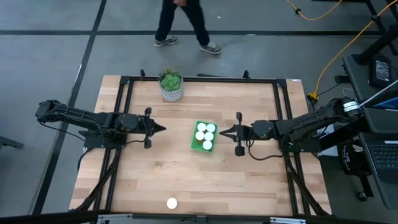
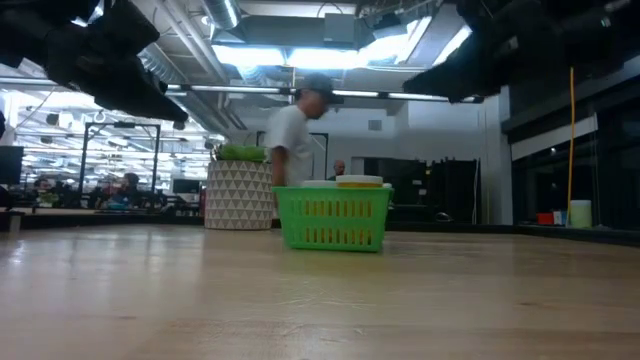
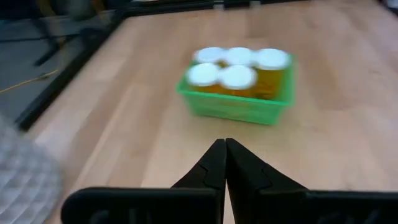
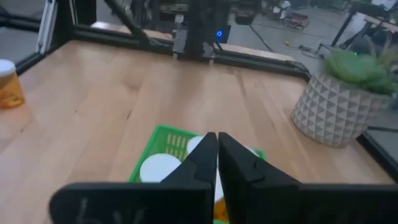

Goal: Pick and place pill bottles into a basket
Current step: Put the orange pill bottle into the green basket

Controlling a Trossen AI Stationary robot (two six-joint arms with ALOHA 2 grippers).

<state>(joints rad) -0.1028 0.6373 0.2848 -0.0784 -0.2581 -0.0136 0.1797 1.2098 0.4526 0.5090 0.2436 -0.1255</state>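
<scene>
Fingers of left gripper (image 3: 224, 163) and right gripper (image 4: 217, 157) pressed together, empty, flanking basket (image 1: 204, 145), no legible writing.

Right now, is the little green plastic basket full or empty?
Nearly full: the green plastic basket holds five white-capped orange pill bottles.

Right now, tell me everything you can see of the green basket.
The green basket is a small bright green rectangular tray, plastic by its look, with low slotted walls. It sits flat near the middle of the wooden table, between the two arms. Five white-capped orange pill bottles stand upright inside, filling most of it. Nothing else touches it.
</scene>
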